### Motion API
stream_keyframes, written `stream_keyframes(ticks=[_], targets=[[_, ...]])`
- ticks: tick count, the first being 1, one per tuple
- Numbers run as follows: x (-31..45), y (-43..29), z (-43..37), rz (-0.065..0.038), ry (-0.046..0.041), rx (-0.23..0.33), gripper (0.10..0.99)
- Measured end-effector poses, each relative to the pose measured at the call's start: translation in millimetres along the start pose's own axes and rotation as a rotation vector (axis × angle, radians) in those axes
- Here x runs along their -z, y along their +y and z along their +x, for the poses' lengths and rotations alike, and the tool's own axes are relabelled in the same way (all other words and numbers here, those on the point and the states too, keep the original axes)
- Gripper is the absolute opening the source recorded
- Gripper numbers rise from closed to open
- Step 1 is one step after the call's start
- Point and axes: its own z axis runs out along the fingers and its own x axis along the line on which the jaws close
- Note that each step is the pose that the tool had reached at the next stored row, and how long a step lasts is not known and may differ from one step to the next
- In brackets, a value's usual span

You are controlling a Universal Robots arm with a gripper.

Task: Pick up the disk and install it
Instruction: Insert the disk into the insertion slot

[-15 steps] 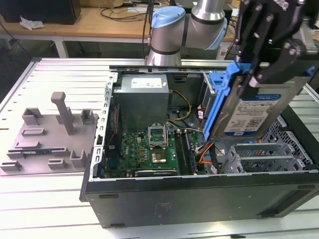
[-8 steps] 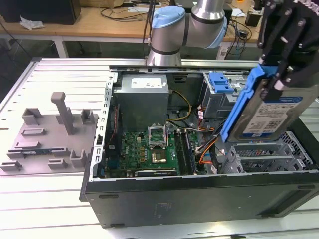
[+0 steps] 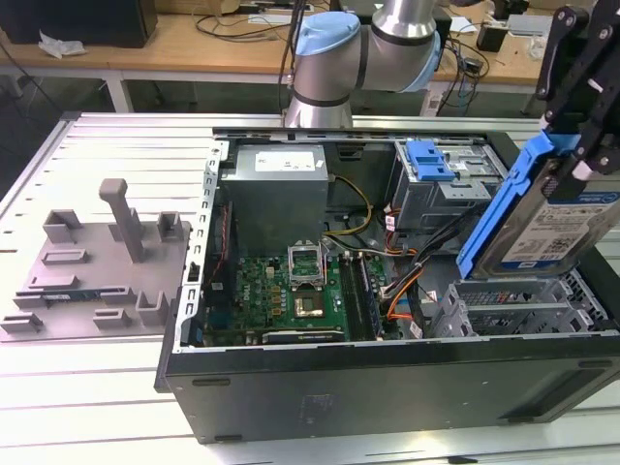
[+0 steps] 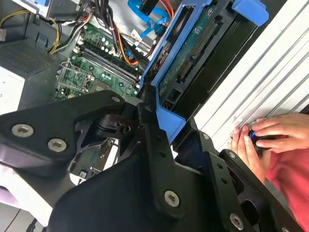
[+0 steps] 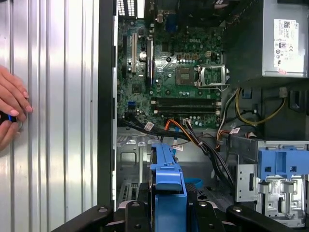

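The disk (image 3: 560, 228) is the only one here. You will find it in the air over the exterior view's right end of the open computer case (image 3: 387, 392), clamped at its upper end by the closed end effector (image 3: 573, 155). It stands on edge and tilted. Its long axis runs steeply upward, with the top leaning toward the exterior view's right and the lower end down by the metal drive cage (image 3: 513, 310). You cannot tell from here whether that end touches the cage. The labelled face is turned toward the near side, and its blue carrier frame (image 3: 499, 208) runs along the edge toward the exterior view's left.

In the second wrist view you see the disk's (image 4: 193, 53) circuit-board side, with the end effector's (image 4: 159, 145) black fingers (image 4: 154, 140) closed on the carrier frame (image 4: 164, 92). In the first wrist view the carrier frame (image 5: 169, 186) points toward the motherboard (image 5: 178, 72).

Count one computer case, lying on its side with the cover off. In it are:
- one grey power supply (image 3: 276, 189) at the far side;
- one green motherboard (image 3: 291, 291) near it;
- one bare blue latch piece (image 3: 431, 160) at the far right;
- a bundle of cables (image 3: 402, 281) between the board and the cage.

One grey fixture (image 3: 97, 262) with upright posts sits on the ribbed metal desk (image 3: 87, 417), just beside the case on the exterior view's left. Two hands (image 4: 251, 152) of a person rest on the desk beside the case in the second wrist view.
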Motion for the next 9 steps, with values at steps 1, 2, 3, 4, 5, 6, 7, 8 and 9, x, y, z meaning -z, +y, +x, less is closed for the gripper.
stream_keyframes(ticks=[1, 2, 3, 4, 5, 6, 7, 8, 9], targets=[[-0.2, -1.3, 0.0, 0.000, 0.0000, 0.000, 0.365], [-0.4, -2.1, 0.0, 0.000, 0.0002, 0.000, 0.365], [-0.5, -2.5, 0.0, 0.000, 0.0003, 0.000, 0.365], [-0.6, -2.5, 0.1, 0.000, 0.0002, 0.000, 0.365], [-0.7, -2.6, 0.1, 0.000, 0.0002, 0.000, 0.365], [-0.7, -2.6, 0.1, 0.000, 0.0001, 0.000, 0.365], [-0.8, -2.6, 0.1, 0.000, 0.0002, 0.000, 0.365], [-0.8, -2.6, 0.1, 0.000, 0.0004, 0.000, 0.365], [-0.8, -2.6, 0.1, 0.000, 0.0008, 0.000, 0.365]])
